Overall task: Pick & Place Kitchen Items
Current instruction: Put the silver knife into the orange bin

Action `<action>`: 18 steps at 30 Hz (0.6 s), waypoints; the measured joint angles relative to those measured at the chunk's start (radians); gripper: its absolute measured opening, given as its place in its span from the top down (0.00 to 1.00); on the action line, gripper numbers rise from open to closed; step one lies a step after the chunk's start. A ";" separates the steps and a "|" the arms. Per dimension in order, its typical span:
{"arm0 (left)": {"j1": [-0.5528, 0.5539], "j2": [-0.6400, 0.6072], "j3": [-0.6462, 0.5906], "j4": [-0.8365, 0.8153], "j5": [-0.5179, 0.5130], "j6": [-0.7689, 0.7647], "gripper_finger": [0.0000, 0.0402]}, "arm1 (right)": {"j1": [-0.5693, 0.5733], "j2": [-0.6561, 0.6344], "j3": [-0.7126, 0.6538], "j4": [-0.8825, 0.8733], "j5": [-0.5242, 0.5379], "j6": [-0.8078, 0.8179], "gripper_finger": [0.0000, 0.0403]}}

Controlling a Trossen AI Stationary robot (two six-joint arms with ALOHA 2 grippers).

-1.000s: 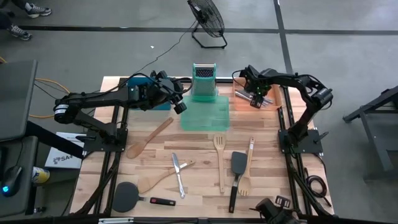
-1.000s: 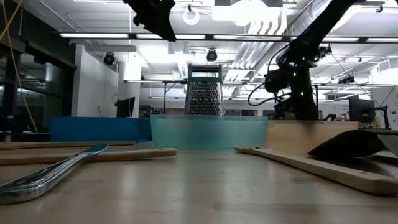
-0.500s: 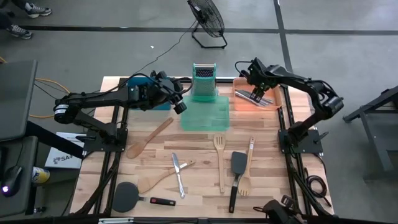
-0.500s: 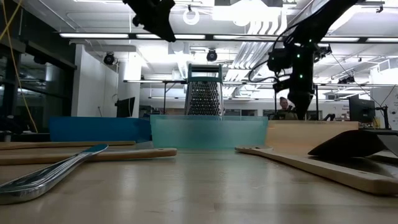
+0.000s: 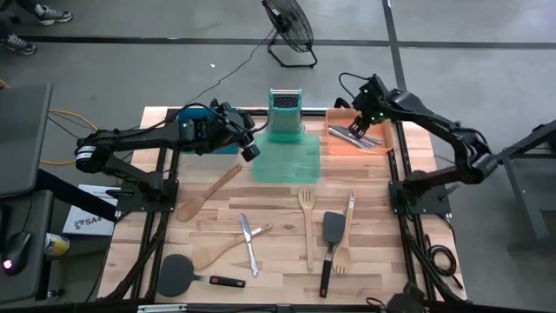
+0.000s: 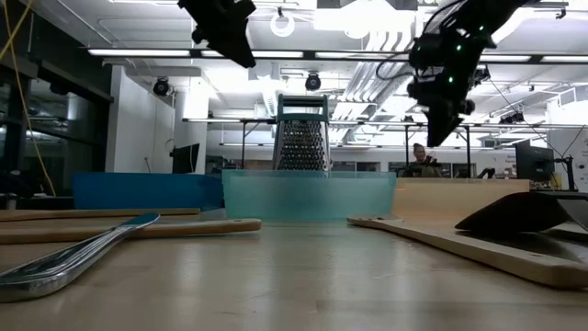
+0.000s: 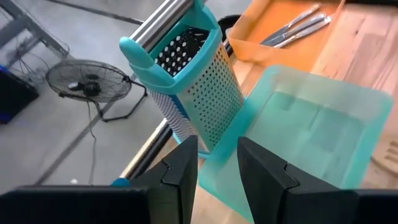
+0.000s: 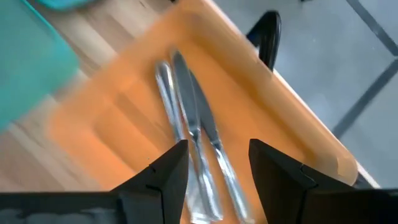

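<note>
Silver knives lie in the orange tray [image 5: 343, 143] at the far right. My right gripper [image 8: 217, 180] hangs open above them, touching nothing; in the high view my right gripper [image 5: 362, 122] is over the tray. My left gripper [image 7: 217, 168] hovers open and empty above the green tray's [image 5: 287, 161] left edge. On the table lie a wooden spoon [image 5: 208, 191], a knife [image 5: 249, 243], a second wooden spoon [image 5: 228, 248], a black spatula with a red-tipped handle [image 5: 187, 274], a slotted wooden spatula [image 5: 307, 222], a black spatula [image 5: 332, 239] and another wooden spatula [image 5: 347, 230].
A metal box grater [image 5: 284, 113] stands upright at the far end of the green tray. A blue tray [image 5: 187, 115] lies at the far left, mostly under my left arm. A fan [image 5: 291, 30] stands on the floor beyond the table. A person [image 6: 424, 158] shows far off in the room.
My right gripper has risen out of the orange tray, drifting toward the table's far right, and has rolled and tipped as it went. The silver pieces stay lying in the tray. My left gripper has kept its place.
</note>
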 joint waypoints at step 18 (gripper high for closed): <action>0.000 0.000 0.000 -0.106 0.247 -0.550 0.72 | 0.060 -0.202 0.000 0.000 -0.206 0.145 0.60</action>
